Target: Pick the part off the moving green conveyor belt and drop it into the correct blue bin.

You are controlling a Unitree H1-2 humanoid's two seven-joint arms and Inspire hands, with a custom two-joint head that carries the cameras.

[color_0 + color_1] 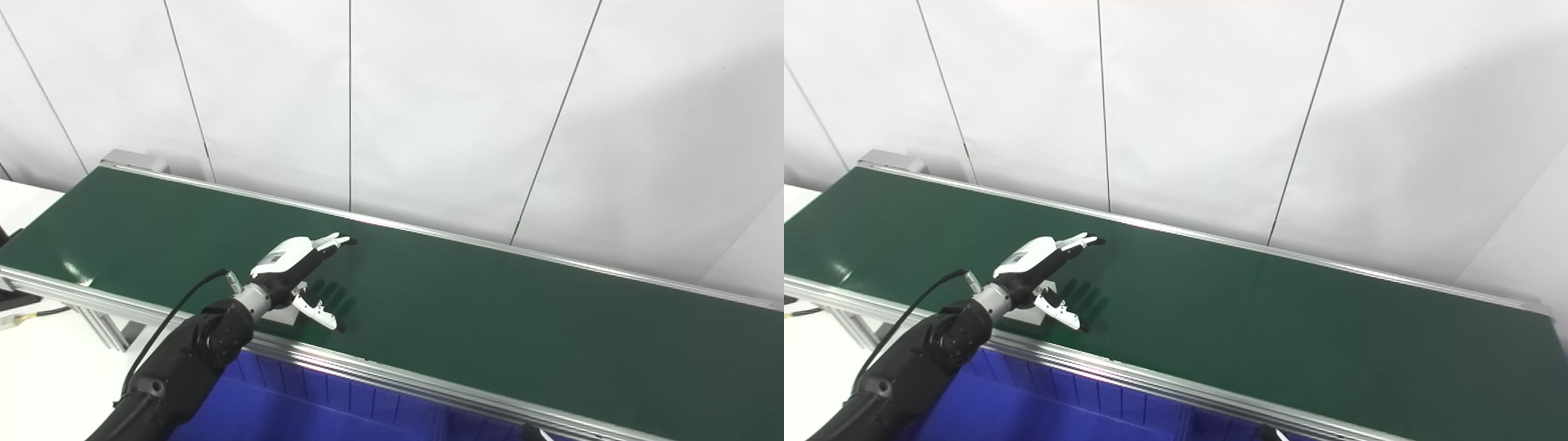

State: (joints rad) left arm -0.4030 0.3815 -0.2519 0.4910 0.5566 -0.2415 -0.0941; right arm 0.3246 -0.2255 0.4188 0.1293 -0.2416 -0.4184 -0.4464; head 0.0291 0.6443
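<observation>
Left hand (298,269) spread wide, holding nothing, above the green conveyor belt (490,306). Pale flat part (1029,313) lies directly beneath its palm, near the front rail, blue bin (294,410) below. Right hand barely visible, state unclear.

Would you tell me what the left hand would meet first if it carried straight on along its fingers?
Probably only bare green conveyor belt; the left hand points up-right, toward its far aluminium rail. Height is unclear.
</observation>
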